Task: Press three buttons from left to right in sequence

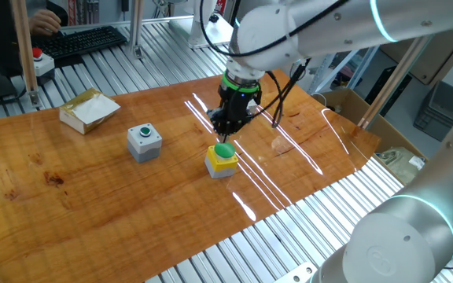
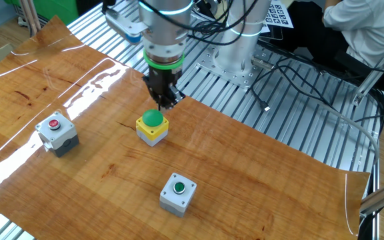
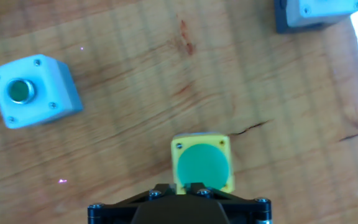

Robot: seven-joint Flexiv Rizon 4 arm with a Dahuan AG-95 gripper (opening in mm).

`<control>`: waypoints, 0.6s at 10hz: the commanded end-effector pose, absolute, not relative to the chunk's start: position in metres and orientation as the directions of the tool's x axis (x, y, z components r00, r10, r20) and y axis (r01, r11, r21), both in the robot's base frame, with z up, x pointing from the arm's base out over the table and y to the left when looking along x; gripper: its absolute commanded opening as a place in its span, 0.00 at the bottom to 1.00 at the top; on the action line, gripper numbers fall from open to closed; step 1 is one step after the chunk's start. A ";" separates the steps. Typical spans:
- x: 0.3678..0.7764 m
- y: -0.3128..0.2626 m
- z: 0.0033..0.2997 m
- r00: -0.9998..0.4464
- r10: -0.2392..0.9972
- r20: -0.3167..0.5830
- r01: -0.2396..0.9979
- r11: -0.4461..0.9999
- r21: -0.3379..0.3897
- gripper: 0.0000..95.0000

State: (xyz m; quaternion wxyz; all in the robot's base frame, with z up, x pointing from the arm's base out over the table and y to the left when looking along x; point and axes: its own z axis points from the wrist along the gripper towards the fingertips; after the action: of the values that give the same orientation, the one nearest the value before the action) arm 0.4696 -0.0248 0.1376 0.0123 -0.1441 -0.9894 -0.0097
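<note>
The gripper [image 2: 163, 101] hovers just above the yellow box [image 2: 152, 129], dome [image 1: 224, 149] facing up, mid-table between the grey green-button box [image 2: 178, 193] and the grey red-button box [image 2: 57, 133]. Its fingers are closed. No legible writing shows. Bare wooden table [image 2: 259, 180] surrounds the boxes.

"Where are the buttons?"

"The yellow box with the big green dome [image 2: 153, 123] sits upright in the middle. The grey box with the green button [image 2: 178, 193] lies at five o'clock. The grey box with the red button [image 2: 57, 131] lies at nine o'clock."
</note>
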 end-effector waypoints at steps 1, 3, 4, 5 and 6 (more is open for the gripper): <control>0.475 -0.011 0.139 -0.936 0.349 0.042 0.350 0.936 0.020 0.20; 0.486 0.003 0.136 -0.916 0.400 0.045 0.401 0.916 0.018 0.20; 0.494 0.012 0.133 -0.894 0.445 0.045 0.446 0.895 0.014 0.40; 0.501 0.019 0.131 -0.873 0.486 0.045 0.487 0.873 0.010 0.40; 0.506 0.024 0.129 -0.855 0.516 0.044 0.517 0.856 0.009 0.40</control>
State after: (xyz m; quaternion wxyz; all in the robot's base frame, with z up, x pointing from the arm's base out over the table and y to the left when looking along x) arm 0.5020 0.0193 0.1302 0.0197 -0.2507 -0.9678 -0.0107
